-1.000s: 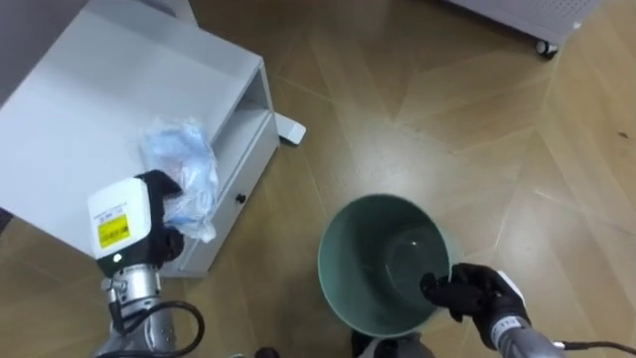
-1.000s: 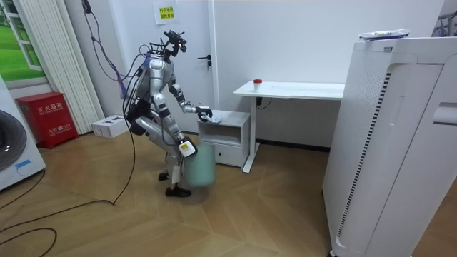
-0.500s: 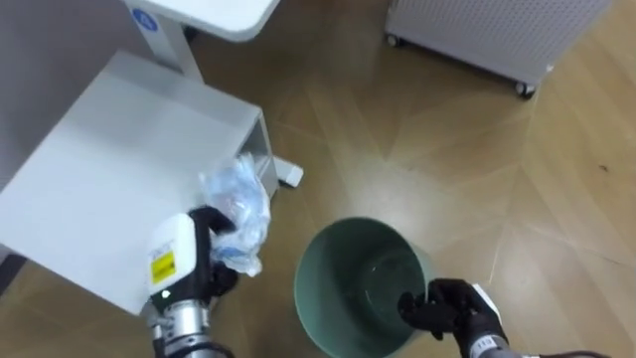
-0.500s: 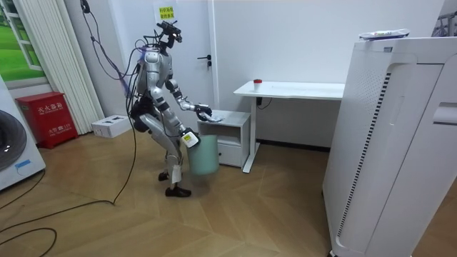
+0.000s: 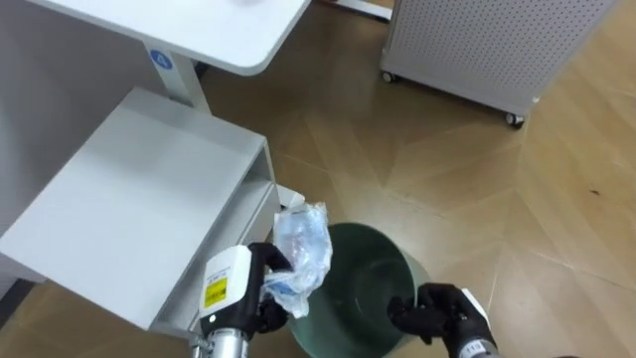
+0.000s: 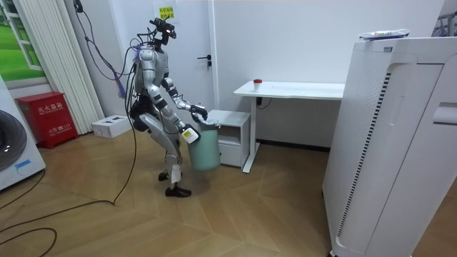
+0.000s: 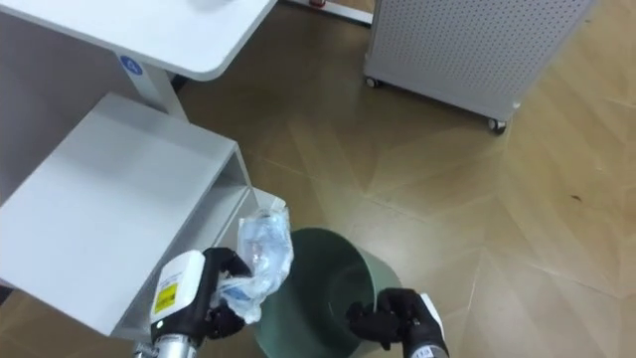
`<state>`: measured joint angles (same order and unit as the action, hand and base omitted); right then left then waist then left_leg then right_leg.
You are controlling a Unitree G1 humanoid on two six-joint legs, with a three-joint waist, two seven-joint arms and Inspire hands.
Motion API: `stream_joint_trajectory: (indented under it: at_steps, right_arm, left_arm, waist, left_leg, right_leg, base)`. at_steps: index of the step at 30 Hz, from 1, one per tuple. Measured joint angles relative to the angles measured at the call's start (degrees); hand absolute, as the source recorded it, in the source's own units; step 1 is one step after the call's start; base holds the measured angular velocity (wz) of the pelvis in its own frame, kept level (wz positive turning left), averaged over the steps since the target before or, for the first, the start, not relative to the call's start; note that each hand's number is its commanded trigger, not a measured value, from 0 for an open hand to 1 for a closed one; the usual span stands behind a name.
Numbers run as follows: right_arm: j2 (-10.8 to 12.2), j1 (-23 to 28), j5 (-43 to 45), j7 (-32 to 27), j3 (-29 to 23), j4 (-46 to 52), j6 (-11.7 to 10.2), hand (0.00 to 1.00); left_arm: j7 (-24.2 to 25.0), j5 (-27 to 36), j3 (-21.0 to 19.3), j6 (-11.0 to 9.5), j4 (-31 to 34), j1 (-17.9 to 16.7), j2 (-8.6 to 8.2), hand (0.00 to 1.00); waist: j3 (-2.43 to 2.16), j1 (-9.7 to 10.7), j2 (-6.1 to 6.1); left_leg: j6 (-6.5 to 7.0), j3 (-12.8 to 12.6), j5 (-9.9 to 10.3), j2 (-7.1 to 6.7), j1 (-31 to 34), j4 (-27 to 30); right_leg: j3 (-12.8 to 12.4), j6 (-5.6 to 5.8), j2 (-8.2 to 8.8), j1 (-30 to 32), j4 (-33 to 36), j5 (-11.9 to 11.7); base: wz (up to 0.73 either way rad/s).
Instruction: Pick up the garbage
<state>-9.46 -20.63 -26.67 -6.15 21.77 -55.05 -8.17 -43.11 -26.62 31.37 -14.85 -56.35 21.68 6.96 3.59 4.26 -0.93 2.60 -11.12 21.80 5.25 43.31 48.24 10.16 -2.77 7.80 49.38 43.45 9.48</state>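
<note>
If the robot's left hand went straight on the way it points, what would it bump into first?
Probably the green bin. The left hand, fingers curled round a crumpled plastic bag, points at its near rim. It is hard to tell whether it would pass above the rim instead.

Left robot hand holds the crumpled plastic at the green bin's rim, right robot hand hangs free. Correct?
Not quite: the right robot hand is not free, it grips the green bin by its rim, as the left eye view shows. The left robot hand does hold the crumpled plastic at the rim.
</note>
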Motion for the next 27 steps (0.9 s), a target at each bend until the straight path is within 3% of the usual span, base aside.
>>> stream_joint_trajectory:
  at_steps: [4,5,6,7,8,9,10,27]
  right_arm:
    - [0.0,0.1,0.0,0.1,0.8,0.0,-0.6,1.0]
    - [0.0,0.1,-0.2,0.1,1.1,0.1,-0.7,1.0]
    - [0.0,0.1,-0.7,0.2,1.4,0.2,-0.7,1.0]
    - [0.0,0.1,-1.0,0.2,1.7,0.3,-0.8,1.0]
    - [0.1,0.1,-1.1,0.3,1.8,0.4,-0.8,1.0]
    - [0.2,0.1,-1.4,0.6,2.0,0.4,-0.9,1.0]
    - [0.3,0.2,-1.5,0.6,2.1,0.4,-1.1,1.0]
    - [1.3,2.7,-2.0,1.3,4.0,4.3,-2.2,1.0]
  left_arm:
    - [1.5,-0.1,1.6,-0.9,0.0,-0.3,-0.13,1.0]
    - [2.2,-0.1,1.8,-1.2,0.0,-0.4,-0.49,0.98]
    - [2.6,-0.1,2.3,-1.3,0.0,-0.6,-0.77,0.89]
    - [2.7,-0.1,2.7,-1.3,0.0,-0.8,-0.89,0.77]
    - [3.0,-0.2,2.9,-1.5,0.0,-1.2,-1.29,0.57]
    - [3.6,-0.2,2.9,-1.5,-0.1,-1.2,-1.37,0.2]
    - [3.8,-0.2,2.9,-1.5,-0.1,-1.2,-1.49,0.0]
    - [6.7,0.0,3.7,-1.8,-0.6,-1.5,-1.97,0.0]
  waist:
    - [0.0,-0.1,0.0]
    - [0.0,-0.2,-0.01]
    - [-0.02,-0.3,-0.05]
    - [-0.03,-0.3,-0.07]
    - [-0.03,-0.4,-0.07]
    - [-0.03,-0.4,-0.07]
    - [-0.04,-0.3,-0.08]
    - [-0.03,0.0,-0.07]
  left_leg:
    - [0.0,-0.2,0.0,0.0,-0.1,0.0]
    - [0.0,-0.5,0.0,-0.01,-0.2,-0.1]
    - [0.02,-0.8,0.0,-0.03,-0.6,-0.4]
    - [0.05,-1.1,0.0,-0.03,-0.9,-0.6]
    - [0.06,-1.4,0.0,-0.03,-1.2,-0.8]
    - [0.05,-1.4,0.0,-0.01,-1.2,-0.9]
    - [0.05,-1.4,0.0,-0.01,-1.1,-0.8]
    - [-0.04,-1.5,-0.3,0.23,-1.1,-1.9]
  right_leg:
    - [-0.4,0.0,-0.18,0.0,0.0,0.0]
    - [-0.5,0.0,-0.17,0.0,0.0,0.0]
    - [-0.6,0.0,-0.12,0.0,0.1,0.0]
    - [-0.8,0.0,-0.07,0.0,0.1,0.0]
    - [-0.8,0.0,0.06,0.0,0.1,0.0]
    - [-0.8,-0.05,0.01,0.0,0.0,-0.1]
    - [-0.7,-0.1,-0.04,0.0,0.0,-0.1]
    - [-0.7,-0.07,-0.28,-0.1,-1.4,-0.6]
  base:
    - [0.0]
    - [-0.05]
    - [-0.07]
    - [-0.13]
    - [-0.11]
    - [-0.08]
    - [0.0]
    - [0.0]
